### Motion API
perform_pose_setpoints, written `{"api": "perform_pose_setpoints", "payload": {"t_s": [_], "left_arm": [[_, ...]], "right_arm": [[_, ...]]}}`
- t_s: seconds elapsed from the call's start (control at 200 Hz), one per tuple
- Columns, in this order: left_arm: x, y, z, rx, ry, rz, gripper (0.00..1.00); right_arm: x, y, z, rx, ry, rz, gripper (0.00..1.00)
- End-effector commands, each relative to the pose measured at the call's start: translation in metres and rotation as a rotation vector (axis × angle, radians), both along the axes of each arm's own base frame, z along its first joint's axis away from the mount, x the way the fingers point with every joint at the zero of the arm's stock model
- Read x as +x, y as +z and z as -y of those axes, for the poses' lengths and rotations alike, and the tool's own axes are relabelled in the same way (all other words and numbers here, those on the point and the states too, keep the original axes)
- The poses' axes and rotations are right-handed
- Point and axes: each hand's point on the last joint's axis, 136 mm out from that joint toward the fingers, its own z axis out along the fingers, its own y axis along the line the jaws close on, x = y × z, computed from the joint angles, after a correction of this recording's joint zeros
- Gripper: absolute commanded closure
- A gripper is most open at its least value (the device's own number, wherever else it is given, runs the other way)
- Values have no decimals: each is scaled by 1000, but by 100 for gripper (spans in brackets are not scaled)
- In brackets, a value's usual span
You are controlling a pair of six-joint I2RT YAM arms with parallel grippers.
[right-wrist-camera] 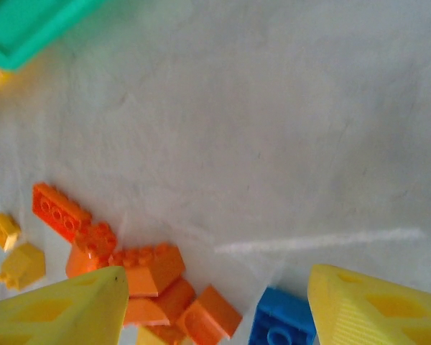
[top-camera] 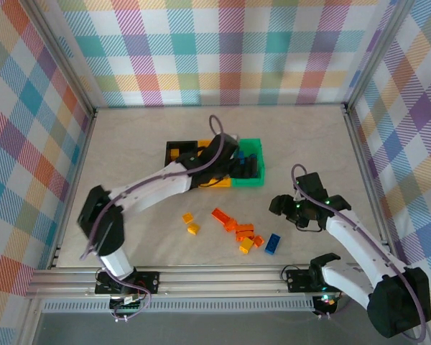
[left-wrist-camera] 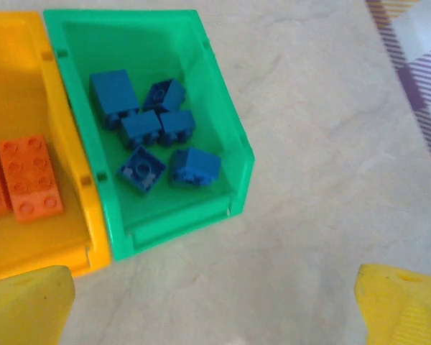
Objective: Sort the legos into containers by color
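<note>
Legos (top-camera: 237, 228) lie loose on the table (top-camera: 129, 144), on the near side of the bins: an orange cluster, two yellow ones to its left and one blue brick (top-camera: 274, 243) to its right. The left wrist view shows what the arm covers from above: six blue bricks (left-wrist-camera: 158, 133) in the green bin (left-wrist-camera: 223, 108) and orange bricks (left-wrist-camera: 29, 176) in the yellow-orange bin (left-wrist-camera: 43, 251). The left gripper (left-wrist-camera: 215, 309) hovers there, spread wide and empty. The right gripper (right-wrist-camera: 215, 316) hangs beside the loose pile, fingers parted, holding nothing.

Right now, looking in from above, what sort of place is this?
Probably a robot test booth: checked cloth walls, a metal frame, and two arms bolted to a table with toy bricks.
</note>
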Motion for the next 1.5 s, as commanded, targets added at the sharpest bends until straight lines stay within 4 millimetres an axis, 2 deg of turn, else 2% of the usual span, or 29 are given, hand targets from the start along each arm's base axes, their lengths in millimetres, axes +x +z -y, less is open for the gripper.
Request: {"api": "perform_pose_setpoints", "payload": {"t_s": [0.0,0.155,0.265,0.44,0.65,0.805,0.915,1.005,1.09,1.15,1.245,1.355,1.495], "left_arm": [[-22,-13,-17,-42,28,-29,0],[-45,-16,-47,-79,55,-12,0],[-56,-17,-66,-74,72,3,0],[-66,-17,-85,-73,90,26,0],[-71,-20,-98,-70,103,34,0],[-73,-24,-104,-63,111,29,0],[-73,-24,-110,-54,131,34,0],[-74,-21,-113,-65,135,42,0],[-81,-26,-120,-41,136,22,0],[-83,-26,-123,-41,136,18,0],[-88,-28,-128,-45,143,10,0],[-94,-34,-138,-43,163,0,0],[-102,-38,-146,-37,172,-21,0]], "right_arm": [[-33,-14,-7,-18,22,-164,33],[-63,-32,-16,-100,87,-325,33],[-69,-35,-11,-165,98,-376,33],[-67,-44,-6,-238,100,-404,33],[-60,-64,-14,-256,114,-433,38],[-58,-69,-19,-243,115,-446,51],[-51,-58,-20,-248,133,-404,61],[-34,-31,-25,-229,155,-298,65],[-12,-1,-33,-203,178,-166,67],[10,21,-44,-183,202,-65,68],[55,52,-65,-169,238,107,68],[112,66,-79,-226,227,244,66],[177,63,-91,-298,213,319,62]]}}
